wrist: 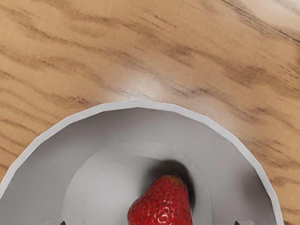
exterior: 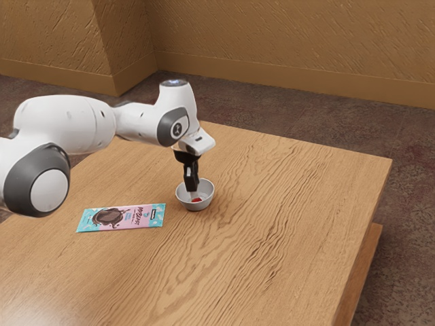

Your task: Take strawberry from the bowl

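Observation:
My gripper [exterior: 193, 194] reaches down into the grey bowl [exterior: 206, 199], its tips below the rim and just over the red strawberry [exterior: 197, 200]. In the wrist view, the strawberry [wrist: 164, 204] lies on the floor of the bowl [wrist: 137, 104], close to one side of its inner circle. Small bits of the two fingertips appear at the lower edge there, far apart, so the gripper [wrist: 150, 222] is open with the strawberry between its sides and touched by neither. The strawberry's lower part is cut off by that view's edge.
A flat chocolate bar packet [exterior: 122, 217] in pink and turquoise lies on the wooden table [exterior: 292, 204], a short way from the bowl toward the exterior view's left. The table's far edge and the edge at the exterior view's right stand well away from the bowl.

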